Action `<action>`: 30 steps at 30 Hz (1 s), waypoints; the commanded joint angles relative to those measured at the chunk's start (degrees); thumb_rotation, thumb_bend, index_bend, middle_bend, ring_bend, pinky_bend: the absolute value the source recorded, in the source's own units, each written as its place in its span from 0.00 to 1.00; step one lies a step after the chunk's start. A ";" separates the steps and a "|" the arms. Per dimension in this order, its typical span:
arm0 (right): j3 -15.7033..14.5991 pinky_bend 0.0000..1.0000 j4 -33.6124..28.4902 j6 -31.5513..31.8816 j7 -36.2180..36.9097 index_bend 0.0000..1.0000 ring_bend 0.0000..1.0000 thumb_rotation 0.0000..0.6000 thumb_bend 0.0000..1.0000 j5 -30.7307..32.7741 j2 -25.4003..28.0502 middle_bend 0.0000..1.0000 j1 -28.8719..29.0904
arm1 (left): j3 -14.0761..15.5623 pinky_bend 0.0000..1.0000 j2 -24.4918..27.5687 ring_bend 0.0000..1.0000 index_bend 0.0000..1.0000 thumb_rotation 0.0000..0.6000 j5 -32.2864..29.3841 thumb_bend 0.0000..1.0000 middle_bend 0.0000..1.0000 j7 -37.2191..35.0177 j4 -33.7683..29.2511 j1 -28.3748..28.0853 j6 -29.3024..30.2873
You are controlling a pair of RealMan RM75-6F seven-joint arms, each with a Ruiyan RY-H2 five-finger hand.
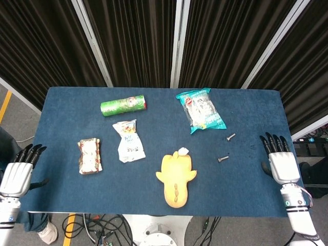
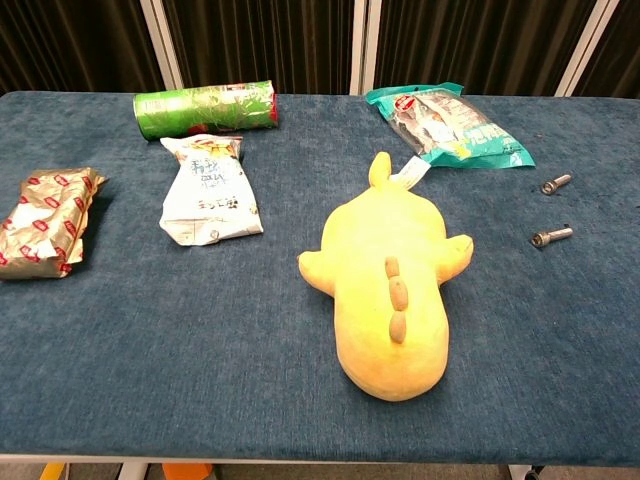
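While both hands hold nothing, no item looks handled yet. The right hand point(image 1: 281, 165) hovers over the table's point(image 1: 246, 195) 3 o'clock edge, fingers spread and empty; nearest it lie 2 bolts, one point(image 1: 223, 159) toward 9 o'clock of it and the other point(image 1: 230, 137) toward 10 o'clock. The left hand point(image 1: 16, 174) hangs off the 9 o'clock edge, fingers extended and close together, with the brown snack pack point(image 1: 89, 156) nearest. The yellow plush toy point(image 1: 176, 178) lies near 6 o'clock.

Blue table point(image 1: 61, 102), green can point(image 1: 123, 106), white pouch point(image 1: 128, 140), foil snack pack point(image 1: 89, 156), yellow plush toy point(image 1: 176, 178), teal bag point(image 1: 201, 109), two bolts point(image 1: 223, 159)
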 commanded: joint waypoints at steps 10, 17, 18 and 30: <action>-0.27 0.00 4.74 -12.56 -6.73 0.29 0.00 1.00 0.29 1.47 -7.50 0.02 8.58 | 0.05 0.17 -0.39 0.05 0.14 1.00 -0.39 0.00 0.12 -0.92 0.87 0.44 0.43; -0.27 0.00 7.06 -14.80 -8.01 0.30 0.00 1.00 0.29 1.60 -10.83 0.02 10.94 | -0.02 0.17 -0.98 0.05 0.14 1.00 -0.38 0.00 0.12 -2.14 2.10 0.58 0.76; -0.28 0.00 7.25 -15.02 -8.19 0.31 0.00 1.00 0.29 1.65 -11.06 0.02 11.16 | -0.02 0.17 -1.03 0.05 0.14 1.00 -0.40 0.00 0.12 -2.28 2.24 0.60 0.77; -0.50 0.00 8.77 -15.73 -8.05 0.38 0.00 1.00 0.34 2.20 -12.96 0.02 12.41 | 0.13 0.17 -1.80 0.05 0.14 1.00 -0.64 0.00 0.12 -3.83 4.13 1.04 0.94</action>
